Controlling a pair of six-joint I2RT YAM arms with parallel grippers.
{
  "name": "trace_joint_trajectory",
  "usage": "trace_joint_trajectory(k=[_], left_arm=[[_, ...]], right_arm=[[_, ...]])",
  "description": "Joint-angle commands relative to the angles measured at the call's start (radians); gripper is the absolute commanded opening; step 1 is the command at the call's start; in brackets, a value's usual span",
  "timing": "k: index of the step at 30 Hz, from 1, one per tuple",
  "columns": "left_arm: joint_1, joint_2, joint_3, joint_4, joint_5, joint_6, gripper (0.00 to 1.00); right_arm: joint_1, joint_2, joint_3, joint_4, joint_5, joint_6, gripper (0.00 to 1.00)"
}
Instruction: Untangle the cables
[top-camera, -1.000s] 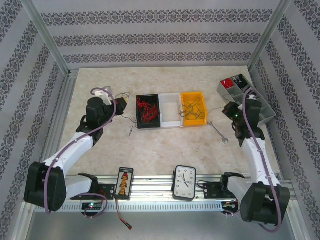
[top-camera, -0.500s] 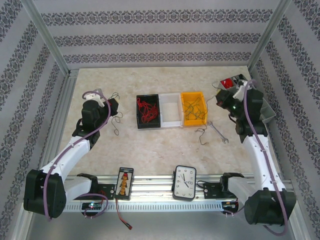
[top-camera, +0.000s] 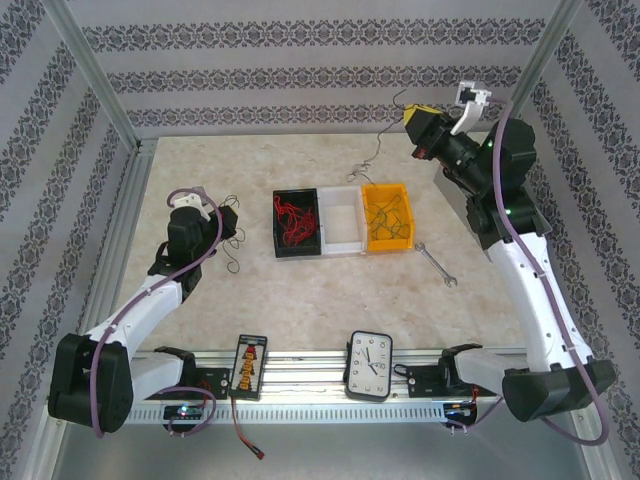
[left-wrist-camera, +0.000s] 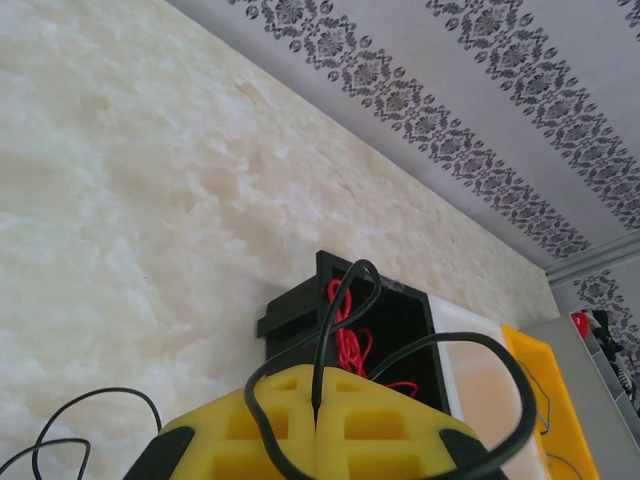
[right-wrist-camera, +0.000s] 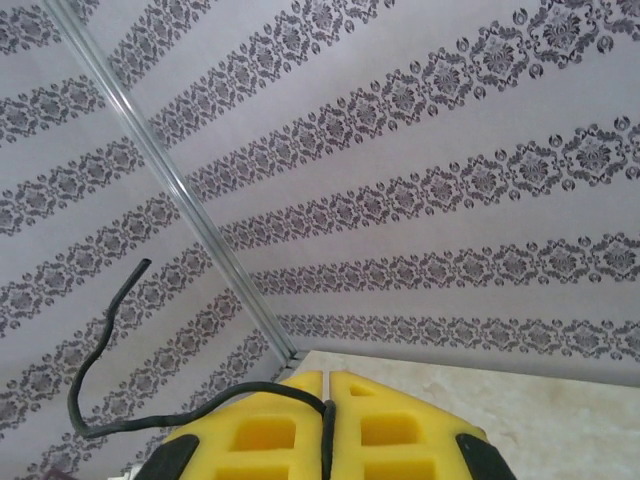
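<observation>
1. The left gripper (top-camera: 226, 214) sits low at about 9 o'clock on the table (top-camera: 300, 300). In the left wrist view its yellow fingers (left-wrist-camera: 260, 425) are clenched on a looped black wire (left-wrist-camera: 335, 310), whose curls rise above the pads and trail onto the marble.
2. The right gripper (top-camera: 413, 124) is raised high at about 1 o'clock. It is pinched tight on a dangling black wire (top-camera: 378, 152), which hangs free over the far edge of the table, above the bins and apart from them.
3. 3 bins stand in a row near the centre. The black bin (top-camera: 298, 251), at the 9 o'clock end, holds red wires (top-camera: 292, 220). The clear bin (top-camera: 340, 248) is in the middle. The yellow bin (top-camera: 388, 247), at the 3 o'clock end, holds thin dark wires (top-camera: 385, 215).
4. Progress, as I judge it: the 2 gripped strands are well apart with nothing bridging them, so that pair looks separated. The red cables look sorted.
5. What is left is probably setting down both held strands. The yellow bin's bunch may also need teasing apart, though the strands are too fine to tell.
</observation>
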Motion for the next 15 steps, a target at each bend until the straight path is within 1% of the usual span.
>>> trace_joint_trajectory(k=[1, 4, 7, 10, 15], left_arm=[[0.001, 0.002, -0.019, 0.060, -0.001, -0.031, 0.00], [-0.001, -0.011, -0.029, 0.058, -0.002, -0.034, 0.00], [-0.001, -0.021, -0.030, 0.047, -0.006, -0.027, 0.00], [-0.003, -0.030, -0.030, 0.036, -0.008, -0.020, 0.00], [-0.001, -0.039, -0.023, 0.032, 0.003, -0.013, 0.00]], right_arm=[[0.028, 0.105, 0.081, 0.015, -0.003, -0.035, 0.00], [0.080, 0.244, 0.101, 0.026, -0.016, -0.052, 0.00], [0.113, 0.305, 0.072, 0.027, -0.008, -0.056, 0.00], [0.142, 0.337, 0.025, 0.027, 0.010, -0.060, 0.00], [0.196, 0.353, -0.070, -0.021, 0.112, -0.142, 0.00]])
